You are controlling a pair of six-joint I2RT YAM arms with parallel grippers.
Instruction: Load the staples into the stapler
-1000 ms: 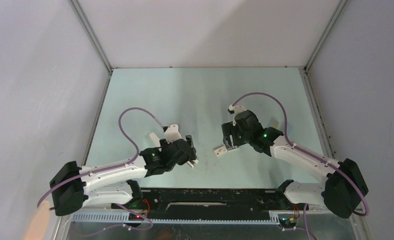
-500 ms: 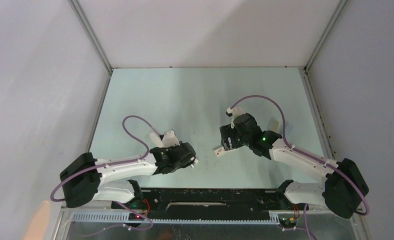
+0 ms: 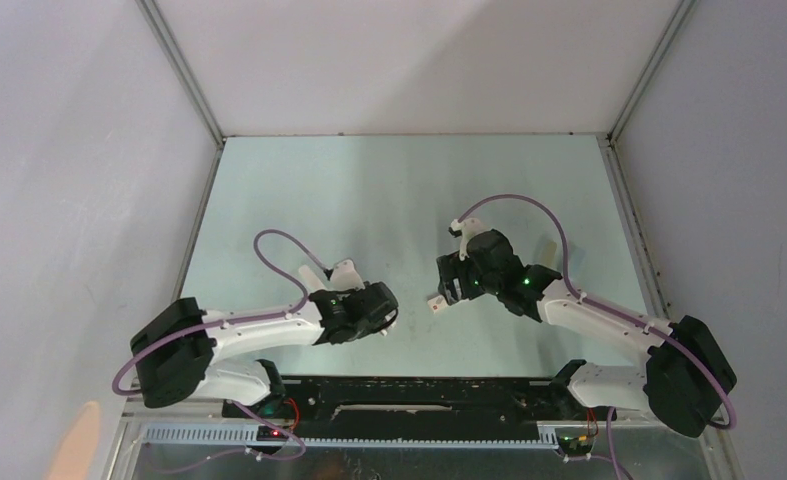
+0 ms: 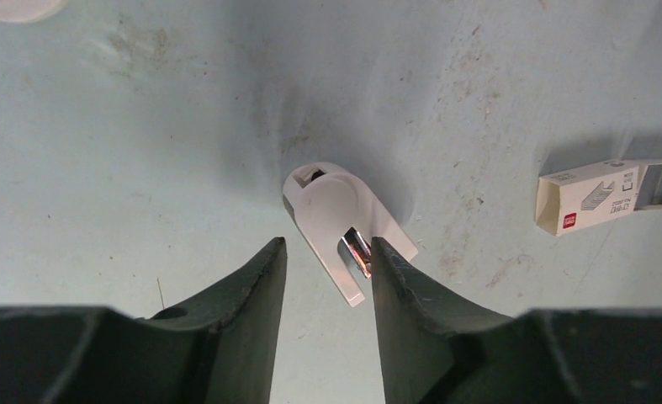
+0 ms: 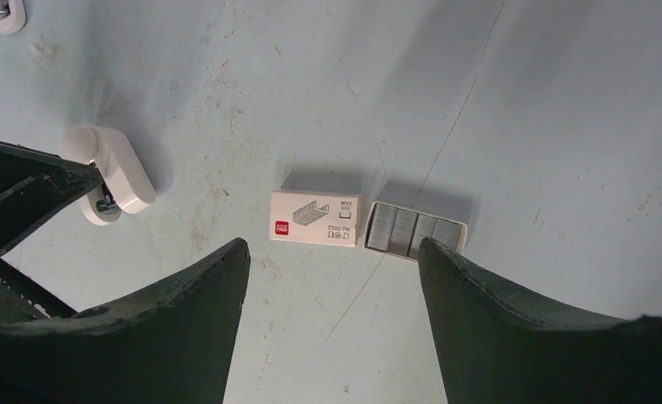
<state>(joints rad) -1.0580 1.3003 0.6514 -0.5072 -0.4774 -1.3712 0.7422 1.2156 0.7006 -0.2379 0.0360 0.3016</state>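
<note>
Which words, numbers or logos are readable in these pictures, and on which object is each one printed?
Staple box: a red square logo and two short lines of black print beside a drawing of staples; all too small to read.
Stapler: no text visible.
Nothing else shows any writing.

We log a robotics lab cell: pale green table boxed by plain white panels on aluminium struts, left arm and right arm bolted at its near edge, cabling exposed.
</note>
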